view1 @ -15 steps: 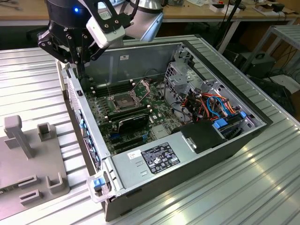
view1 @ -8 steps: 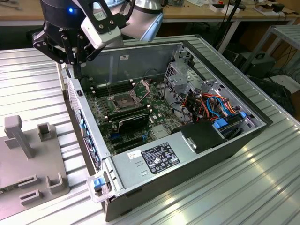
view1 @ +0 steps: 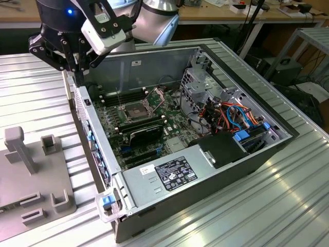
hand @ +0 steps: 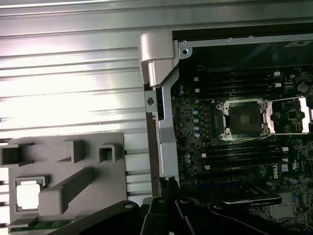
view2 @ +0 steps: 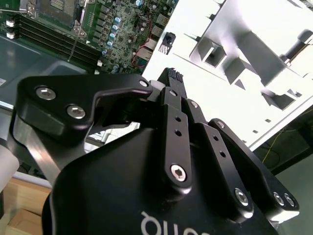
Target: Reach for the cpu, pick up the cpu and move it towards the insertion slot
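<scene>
The cpu (hand: 28, 195), a pale square chip, lies in a pocket of the grey fixture (hand: 68, 161) outside the computer case. The insertion slot (hand: 244, 120) is a silver-framed square socket with a dark centre on the motherboard, its hinged frame swung open; it also shows in the exterior view (view1: 134, 110) and the second wrist view (view2: 57, 9). My gripper (view1: 78, 76) hangs over the case's wall at the exterior view's left, between fixture and socket. Its fingers (view2: 172, 78) are shut with nothing in them. In the first wrist view the gripper (hand: 168, 187) sits well to one side of the cpu.
The open case (view1: 241, 170) holds memory slots, a black expansion card (view1: 146, 133), drive cages and cables (view1: 231, 116). A tall post (view1: 19, 149) stands on the grey fixture (view1: 31, 180). Ribbed metal tabletop (view1: 288, 206) surrounds the case.
</scene>
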`<state>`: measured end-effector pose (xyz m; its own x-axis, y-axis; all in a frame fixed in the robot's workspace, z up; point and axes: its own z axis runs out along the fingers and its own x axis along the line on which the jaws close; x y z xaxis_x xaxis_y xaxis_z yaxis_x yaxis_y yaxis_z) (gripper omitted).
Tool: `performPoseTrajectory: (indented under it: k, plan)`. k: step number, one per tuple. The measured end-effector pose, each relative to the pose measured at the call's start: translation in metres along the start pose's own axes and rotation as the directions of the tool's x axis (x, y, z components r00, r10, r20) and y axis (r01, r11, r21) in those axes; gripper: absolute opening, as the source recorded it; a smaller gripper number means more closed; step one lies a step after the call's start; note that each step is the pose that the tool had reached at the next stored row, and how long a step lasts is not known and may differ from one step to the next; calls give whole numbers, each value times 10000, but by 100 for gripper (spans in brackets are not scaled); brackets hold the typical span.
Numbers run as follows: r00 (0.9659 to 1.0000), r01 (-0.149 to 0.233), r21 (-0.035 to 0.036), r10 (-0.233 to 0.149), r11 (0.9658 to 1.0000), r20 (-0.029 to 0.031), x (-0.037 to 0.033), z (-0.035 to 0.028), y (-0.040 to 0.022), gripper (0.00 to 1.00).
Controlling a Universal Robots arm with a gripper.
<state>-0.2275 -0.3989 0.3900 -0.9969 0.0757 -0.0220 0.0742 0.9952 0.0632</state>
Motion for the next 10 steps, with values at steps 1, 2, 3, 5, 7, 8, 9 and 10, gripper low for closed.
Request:
performPoseTrajectory:
  k: [1, 2, 3, 5, 7, 8, 9, 10]
  plan:
    - [10000, 1, -3, -1, 10000, -1, 18, 0, -1, 11]
    - [10000, 1, -5, -1, 10000, -1, 28, 0, -2, 11]
    - [10000, 0, -7, 0, 10000, -1, 38, 1, -3, 11]
    - [10000, 0, -13, 0, 10000, -1, 65, 1, -5, 11]
    - [10000, -1, -19, 1, 10000, -2, 92, 2, -7, 11]
    - [10000, 0, -22, 0, 10000, -2, 108, 2, -9, 11]
    - [10000, -1, -26, 1, 10000, -3, 124, 3, -10, 11]
    - [10000, -1, -28, 1, 10000, -3, 134, 3, -10, 11]
